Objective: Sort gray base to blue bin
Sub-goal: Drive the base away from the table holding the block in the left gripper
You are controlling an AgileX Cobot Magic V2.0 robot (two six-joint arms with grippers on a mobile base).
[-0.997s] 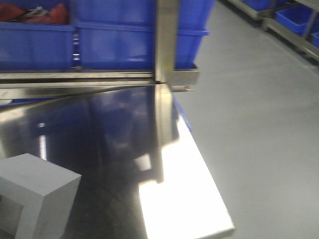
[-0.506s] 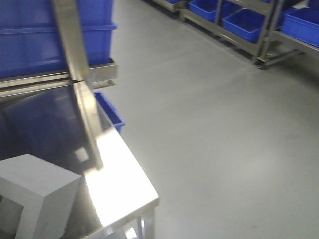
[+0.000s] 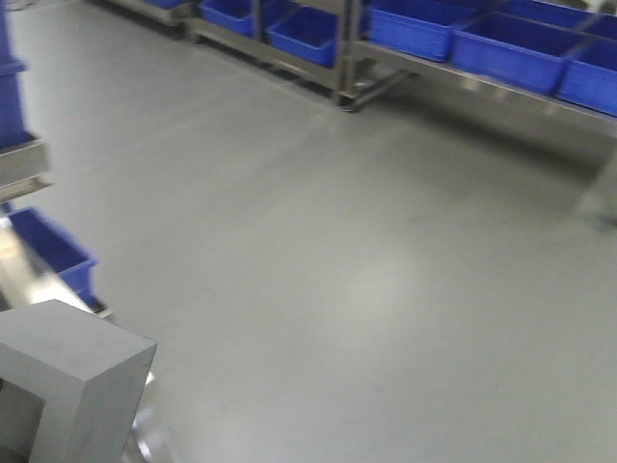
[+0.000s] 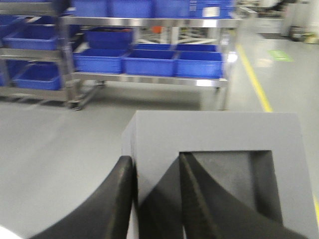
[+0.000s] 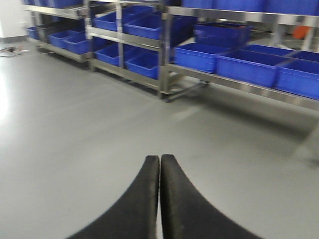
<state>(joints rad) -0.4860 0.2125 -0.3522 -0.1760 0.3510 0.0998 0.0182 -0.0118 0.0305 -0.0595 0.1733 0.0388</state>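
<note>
Steel table (image 3: 27,280) has almost slid out of the front view at left, replaced by gray floor (image 3: 337,270) and far racks of blue tubs (image 3: 501,43). Near left, the left gripper (image 4: 154,164) clamps one wall of the gray base (image 4: 214,132). The right gripper (image 5: 160,162) is closed on nothing, its fingers touching.

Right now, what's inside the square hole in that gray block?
One dark finger of the left hand, pinching a wall of the gray base. Its floor is shadowed, partly hidden.
</note>
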